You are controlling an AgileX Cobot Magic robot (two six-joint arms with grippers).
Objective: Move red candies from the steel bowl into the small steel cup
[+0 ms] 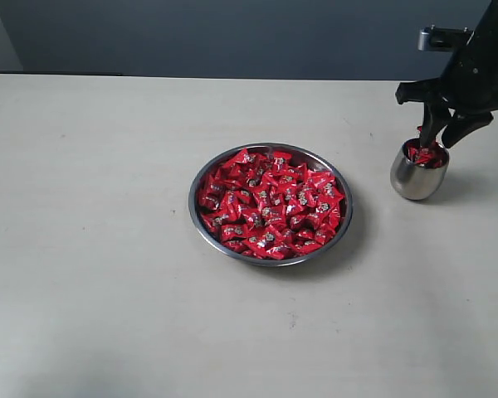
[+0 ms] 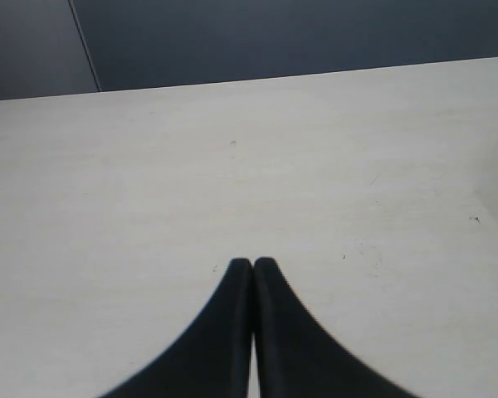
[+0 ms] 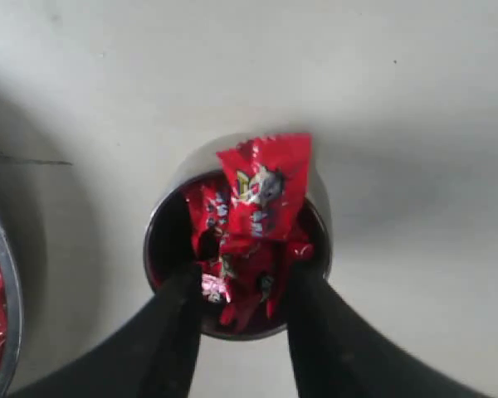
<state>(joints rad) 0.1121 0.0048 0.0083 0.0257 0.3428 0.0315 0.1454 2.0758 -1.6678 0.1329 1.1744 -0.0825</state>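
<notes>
Red candy [image 3: 264, 186] on end in small steel cup [image 3: 319, 207]; top overlaps rim.

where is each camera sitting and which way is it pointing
Exterior view: off the arms, high, looking down across the table at the bowl of candies and the cup; the right gripper shows over the cup.
Left wrist view: low over the table, facing a dark wall; the shut left gripper shows.
Right wrist view: straight above the cup, looking down between its open fingers.
Shared: exterior and right wrist both show cup, candies and bowl rim.
</notes>
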